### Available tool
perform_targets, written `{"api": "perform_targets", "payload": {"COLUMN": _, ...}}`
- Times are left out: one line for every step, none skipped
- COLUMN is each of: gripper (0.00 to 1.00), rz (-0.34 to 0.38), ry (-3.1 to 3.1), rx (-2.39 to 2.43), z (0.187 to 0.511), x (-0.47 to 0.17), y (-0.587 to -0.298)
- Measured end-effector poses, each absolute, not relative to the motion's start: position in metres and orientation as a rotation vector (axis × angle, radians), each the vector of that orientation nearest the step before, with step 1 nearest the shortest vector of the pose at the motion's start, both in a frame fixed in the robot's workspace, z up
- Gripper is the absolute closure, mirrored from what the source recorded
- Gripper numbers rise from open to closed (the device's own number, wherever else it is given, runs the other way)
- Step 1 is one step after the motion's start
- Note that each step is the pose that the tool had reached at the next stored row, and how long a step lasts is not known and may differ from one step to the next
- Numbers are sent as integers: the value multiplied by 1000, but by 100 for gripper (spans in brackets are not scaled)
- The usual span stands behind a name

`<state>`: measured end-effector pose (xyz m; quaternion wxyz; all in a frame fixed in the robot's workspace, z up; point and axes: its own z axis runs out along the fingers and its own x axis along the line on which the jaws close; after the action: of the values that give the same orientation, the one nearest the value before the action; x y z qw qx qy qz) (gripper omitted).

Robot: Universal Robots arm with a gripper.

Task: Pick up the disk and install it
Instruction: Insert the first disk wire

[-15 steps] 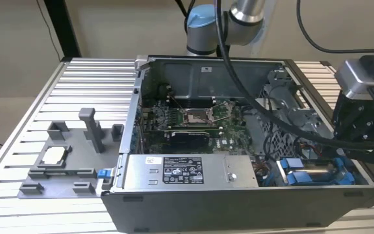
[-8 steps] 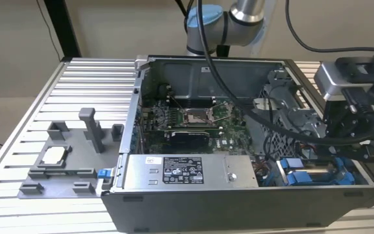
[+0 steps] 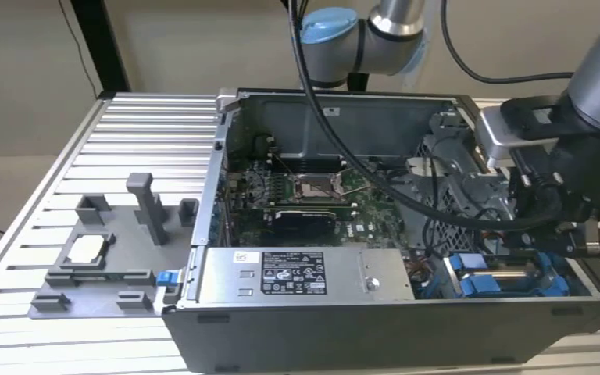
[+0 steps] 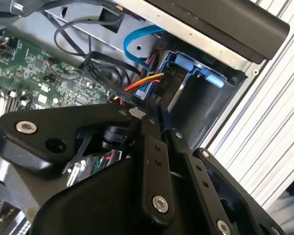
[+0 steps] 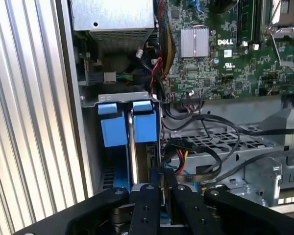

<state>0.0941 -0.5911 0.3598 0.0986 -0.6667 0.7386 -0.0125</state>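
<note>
Looking into the open computer case (image 3: 383,336), you find the disk (image 3: 506,273) standing on edge in the drive bay at the near corner on the exterior view's right, with its blue bracket (image 5: 144,126) around it. Your gripper (image 3: 571,238) hangs directly over it. Its fingers (image 5: 149,210) are drawn almost together, pinching the disk's upper edge. A grey tray (image 3: 112,234) sits well apart on the exterior view's left.

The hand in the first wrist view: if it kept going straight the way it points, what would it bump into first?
Probably the disk in its blue bracket: the hand points straight at it. Depth is unclear, so it may already be touching.
</note>
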Motion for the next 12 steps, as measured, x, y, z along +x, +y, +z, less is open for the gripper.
{"api": "perform_targets", "payload": {"gripper": 100, "rz": -57, "ry": 2179, "rx": -1970, "z": 360, "x": 92, "y": -591}}
{"api": "perform_targets", "payload": {"gripper": 100, "rz": -66, "ry": 2176, "rx": -1968, "z": 360, "x": 89, "y": -591}}
{"api": "perform_targets", "payload": {"gripper": 100, "rz": -72, "ry": 2176, "rx": -1969, "z": 360, "x": 86, "y": -591}}
{"api": "perform_targets", "payload": {"gripper": 100, "rz": -77, "ry": 2176, "rx": -1970, "z": 359, "x": 81, "y": -591}}
{"api": "perform_targets", "payload": {"gripper": 100, "rz": -81, "ry": 2178, "rx": -1972, "z": 359, "x": 77, "y": -591}}
{"api": "perform_targets", "payload": {"gripper": 100, "rz": -82, "ry": 2178, "rx": -1972, "z": 358, "x": 75, "y": -591}}
{"api": "perform_targets", "payload": {"gripper": 100, "rz": -85, "ry": 2176, "rx": -1971, "z": 358, "x": 75, "y": -591}}
{"api": "perform_targets", "payload": {"gripper": 100, "rz": -91, "ry": 2173, "rx": -1968, "z": 357, "x": 75, "y": -591}}
{"api": "perform_targets", "payload": {"gripper": 100, "rz": -98, "ry": 2168, "rx": -1965, "z": 357, "x": 75, "y": -591}}
{"api": "perform_targets", "payload": {"gripper": 100, "rz": -102, "ry": 2165, "rx": -1963, "z": 356, "x": 75, "y": -591}}
{"api": "perform_targets", "payload": {"gripper": 100, "rz": -103, "ry": 2165, "rx": -1962, "z": 356, "x": 75, "y": -591}}
{"api": "perform_targets", "payload": {"gripper": 100, "rz": -104, "ry": 2165, "rx": -1963, "z": 356, "x": 75, "y": -591}}
